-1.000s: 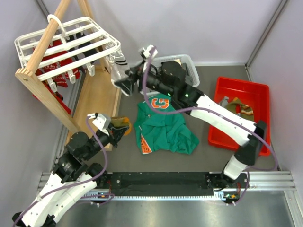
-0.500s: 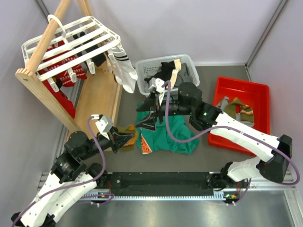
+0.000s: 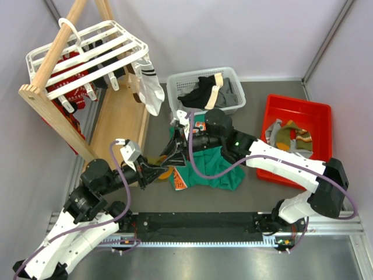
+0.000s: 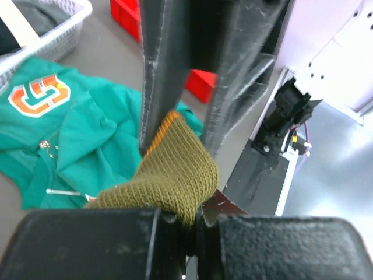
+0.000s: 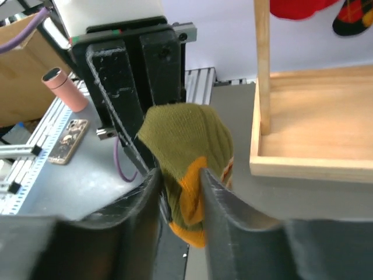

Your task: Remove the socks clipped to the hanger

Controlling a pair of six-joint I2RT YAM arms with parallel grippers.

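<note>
Olive sock is held above the worktop between the two arms: left claw pinched tight on one end, right claw closed narrow on its orange toe. It looks soft, light and stretchy, so grip a thick bunched fold. The white sock is clipped to the hanger

Hanger far left on rack; basket behind shirt; bin right of shirt.

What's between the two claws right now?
An olive sock with an orange toe: the left claw clamps one end, and the other end sits inside the right claw. Both wrist views show it.
</note>
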